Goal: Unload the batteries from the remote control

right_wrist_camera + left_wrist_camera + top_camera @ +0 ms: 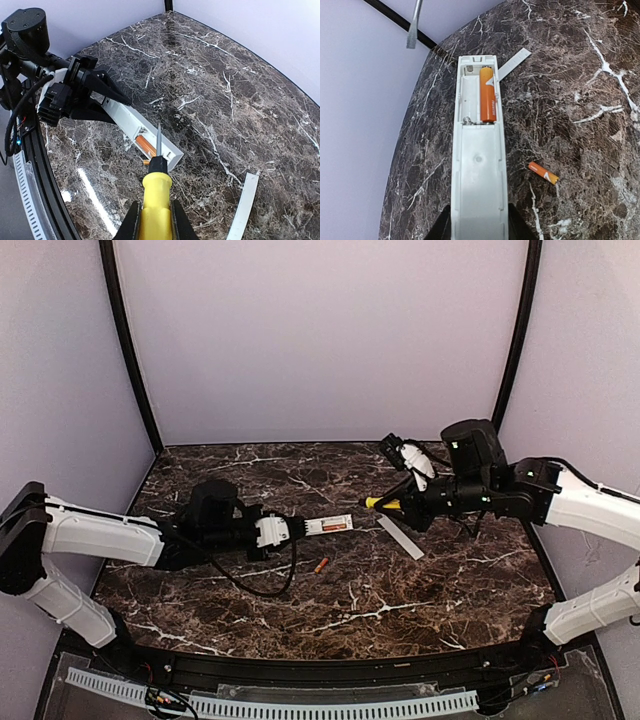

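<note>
The left gripper has its fingers closed narrowly on the sides of the remote control, holding it above the marble table by the closed end with the open battery bay turned up. One seated battery lies in the right-hand slot of that bay, well ahead of the left fingers; the other slot is bare. A loose battery lies on the table just beside the remote. The right gripper is clamped on the yellow handle of a flat-blade screwdriver, whose tip hangs near the bay but apart from it. The battery cover lies on the table beside it. The seated cell looks light, rigid, smooth and prone to roll; probably best levered up at one end, where the spring contact lets it give
</note>
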